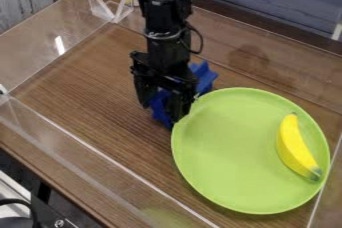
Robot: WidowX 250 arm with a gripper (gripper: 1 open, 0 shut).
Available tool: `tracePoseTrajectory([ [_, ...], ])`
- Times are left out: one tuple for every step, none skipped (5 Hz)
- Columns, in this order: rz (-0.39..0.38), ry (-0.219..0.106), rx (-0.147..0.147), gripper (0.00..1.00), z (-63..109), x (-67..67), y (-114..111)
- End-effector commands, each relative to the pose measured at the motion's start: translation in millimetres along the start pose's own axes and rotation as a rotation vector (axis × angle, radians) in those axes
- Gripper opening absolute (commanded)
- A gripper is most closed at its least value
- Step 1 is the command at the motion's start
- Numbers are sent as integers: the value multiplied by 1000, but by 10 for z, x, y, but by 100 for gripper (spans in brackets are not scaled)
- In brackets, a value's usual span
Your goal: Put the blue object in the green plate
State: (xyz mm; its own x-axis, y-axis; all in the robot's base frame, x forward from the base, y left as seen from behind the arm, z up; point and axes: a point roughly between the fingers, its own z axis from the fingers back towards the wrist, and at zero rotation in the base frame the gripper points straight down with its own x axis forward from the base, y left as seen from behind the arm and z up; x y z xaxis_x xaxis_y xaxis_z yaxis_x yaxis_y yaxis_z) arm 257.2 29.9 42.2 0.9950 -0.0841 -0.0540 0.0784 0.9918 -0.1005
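My gripper (163, 94) is low at the tabletop (94, 87), over the blue object (202, 77). The blue object shows on both sides of my dark fingers, near the upper left rim of the green plate (241, 157). I cannot tell if my fingers are spread or pinching it. On the plate's right side lies a yellow banana (297, 148).

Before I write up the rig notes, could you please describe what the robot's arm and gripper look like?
The arm is black and slim, built of blocky, jointed segments, with a thin dark cable looping out at its side. The gripper is black too, with dark fingers; no markings can be made out at this size.
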Motion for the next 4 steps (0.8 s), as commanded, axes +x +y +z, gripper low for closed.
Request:
tracePoseTrajectory([
  [2, -90, 16, 0, 242, 116, 30],
  [4, -90, 15, 0, 234, 117, 25],
  [4, -82, 16, 0, 198, 109, 24],
  [3, -75, 17, 0, 168, 99, 21],
])
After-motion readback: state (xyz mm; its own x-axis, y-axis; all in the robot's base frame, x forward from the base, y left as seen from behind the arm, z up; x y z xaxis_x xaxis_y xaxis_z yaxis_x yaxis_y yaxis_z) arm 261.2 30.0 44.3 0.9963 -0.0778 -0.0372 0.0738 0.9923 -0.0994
